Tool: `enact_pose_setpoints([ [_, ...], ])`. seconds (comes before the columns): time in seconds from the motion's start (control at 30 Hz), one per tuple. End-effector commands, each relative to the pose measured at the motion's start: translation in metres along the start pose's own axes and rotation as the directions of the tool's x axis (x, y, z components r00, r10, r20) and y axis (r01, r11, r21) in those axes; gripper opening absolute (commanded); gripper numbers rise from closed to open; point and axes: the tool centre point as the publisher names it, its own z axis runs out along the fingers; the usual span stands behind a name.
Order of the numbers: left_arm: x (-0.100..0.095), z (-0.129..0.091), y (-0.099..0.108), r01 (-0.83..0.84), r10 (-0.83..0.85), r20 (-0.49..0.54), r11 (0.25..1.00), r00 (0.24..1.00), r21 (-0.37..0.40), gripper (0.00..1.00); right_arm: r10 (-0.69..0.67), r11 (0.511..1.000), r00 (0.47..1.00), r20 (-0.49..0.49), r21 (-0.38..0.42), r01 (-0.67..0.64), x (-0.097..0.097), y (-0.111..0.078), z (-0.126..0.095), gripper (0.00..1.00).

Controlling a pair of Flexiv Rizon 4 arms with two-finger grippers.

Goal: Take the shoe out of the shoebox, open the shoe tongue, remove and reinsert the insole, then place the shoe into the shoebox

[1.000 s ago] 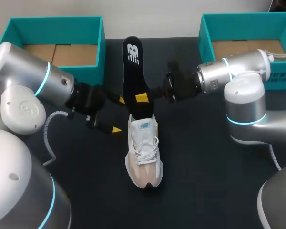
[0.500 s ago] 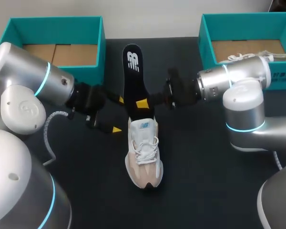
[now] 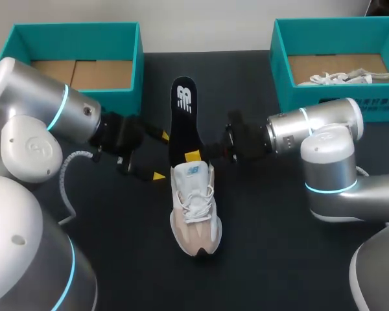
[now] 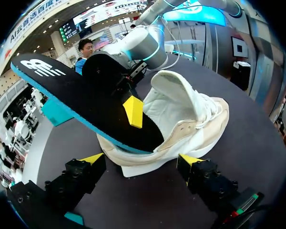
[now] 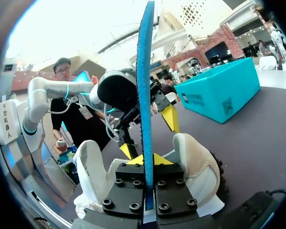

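Observation:
A white and beige shoe (image 3: 194, 207) stands on the dark table, toe toward me, tongue pulled up. A black insole (image 3: 183, 116) with a blue underside stands steeply, its lower end inside the shoe's heel opening. My right gripper (image 3: 193, 155) is shut on the insole just above the shoe. In the right wrist view the insole (image 5: 144, 86) runs edge-on between that gripper's (image 5: 148, 160) fingers, with the shoe (image 5: 193, 164) below. My left gripper (image 3: 161, 155) is open beside the heel. In the left wrist view its fingers (image 4: 140, 160) flank the shoe's (image 4: 181, 119) heel, under the insole (image 4: 81, 100).
A teal shoebox (image 3: 126, 61) stands at the back left with a bare cardboard floor. A second teal shoebox (image 3: 279, 61) at the back right holds another white shoe (image 3: 340, 78). Bare dark table (image 3: 272, 233) lies in front of and to both sides of the shoe.
My right gripper has moved down and toward me with the insole, sliding its lower end deeper into the shoe. The left arm and the shoe have kept still.

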Motion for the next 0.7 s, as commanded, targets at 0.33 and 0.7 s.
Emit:
enact_pose_setpoints([
  [0.33,0.000,0.000,-0.001,0.000,0.000,-0.001,1.000,1.000,-0.005,1.00,0.107,0.994,0.994,-0.007,0.024,-0.107,0.019,-0.022,0.002,0.00],
  [0.7,0.000,0.000,-0.001,0.000,0.000,-0.001,1.000,1.000,-0.005,1.00,0.135,0.990,0.991,0.017,0.030,-0.136,0.018,-0.028,-0.008,0.00],
])
